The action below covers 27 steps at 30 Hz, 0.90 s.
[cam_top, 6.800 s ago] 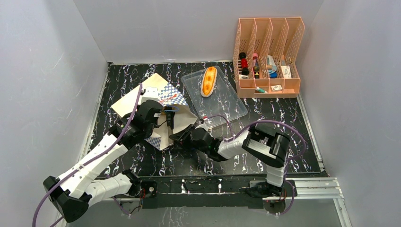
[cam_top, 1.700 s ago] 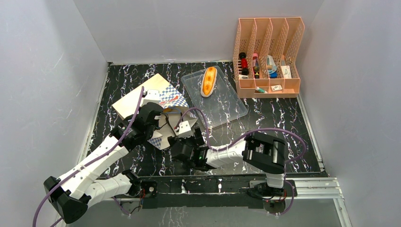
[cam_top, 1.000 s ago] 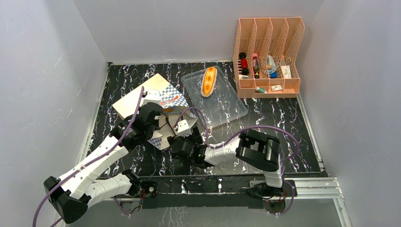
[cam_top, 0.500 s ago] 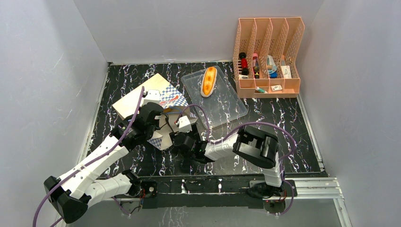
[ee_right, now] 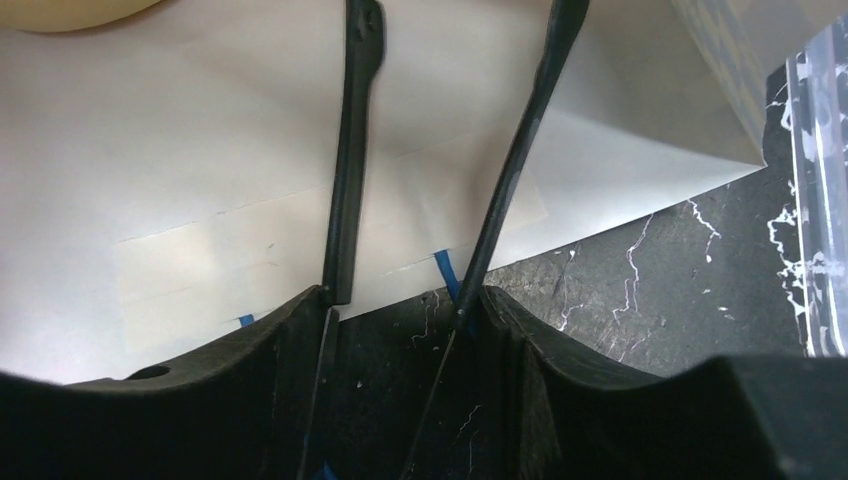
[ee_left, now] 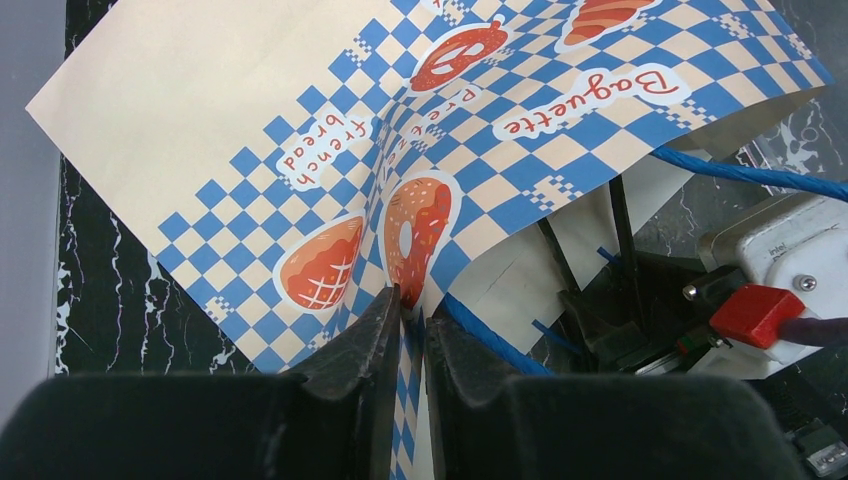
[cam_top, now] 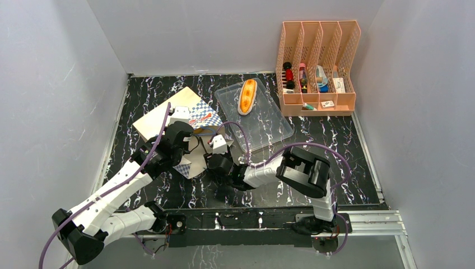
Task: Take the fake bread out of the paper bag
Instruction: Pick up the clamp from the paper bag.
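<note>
The paper bag (cam_top: 163, 114) lies on its side at the left of the table, tan with a blue-and-white checkered band (ee_left: 330, 190). My left gripper (ee_left: 410, 300) is shut on the band's edge at the bag mouth (cam_top: 190, 147). My right gripper (ee_right: 462, 40) holds thin black tongs in the open mouth, spread apart over the pale inner paper with nothing between them. A tan piece of fake bread (ee_right: 70, 8) shows at the top left corner of the right wrist view, ahead and left of the fingers. A long orange-tan bun (cam_top: 247, 96) lies on the clear tray (cam_top: 271, 128).
A peach slotted organizer (cam_top: 317, 67) with small items stands at the back right. The clear tray's edge (ee_right: 820, 180) is just right of the bag mouth. Blue cord handles (ee_left: 740, 175) lie across the opening. Grey walls enclose the black marbled table (cam_top: 336, 145).
The right arm has pushed left and forward into the bag mouth, and its fingers have widened. The left gripper has kept its hold on the bag rim.
</note>
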Motion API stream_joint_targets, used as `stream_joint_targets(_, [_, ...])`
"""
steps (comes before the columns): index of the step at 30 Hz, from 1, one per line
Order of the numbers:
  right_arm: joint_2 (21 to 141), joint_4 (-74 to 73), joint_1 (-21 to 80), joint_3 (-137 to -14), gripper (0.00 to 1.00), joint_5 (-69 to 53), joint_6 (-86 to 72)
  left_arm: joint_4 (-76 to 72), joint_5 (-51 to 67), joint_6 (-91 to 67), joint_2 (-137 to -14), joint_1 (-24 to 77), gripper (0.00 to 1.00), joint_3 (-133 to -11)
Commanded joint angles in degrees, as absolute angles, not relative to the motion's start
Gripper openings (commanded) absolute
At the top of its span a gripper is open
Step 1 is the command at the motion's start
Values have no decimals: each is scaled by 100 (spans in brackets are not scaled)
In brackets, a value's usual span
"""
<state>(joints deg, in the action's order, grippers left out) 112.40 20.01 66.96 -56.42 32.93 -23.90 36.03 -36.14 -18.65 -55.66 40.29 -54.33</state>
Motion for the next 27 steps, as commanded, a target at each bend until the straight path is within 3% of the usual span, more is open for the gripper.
stream_joint_targets(1, [10828,2267,6688,-5569,49,3088,-2505,3582,-3656,-1860,-5457,4017,14,-5400])
stream_joint_targets(19, [10111,1597,6681,-5728,45,2829,-3322,3657,-3664,-1725,-5405,4017,14,-5487])
stream_joint_targets(27, [10218,1628,6337,-5720,45,1821,-4615,3660,-3630,-1705,-5307,4017,14,-5458])
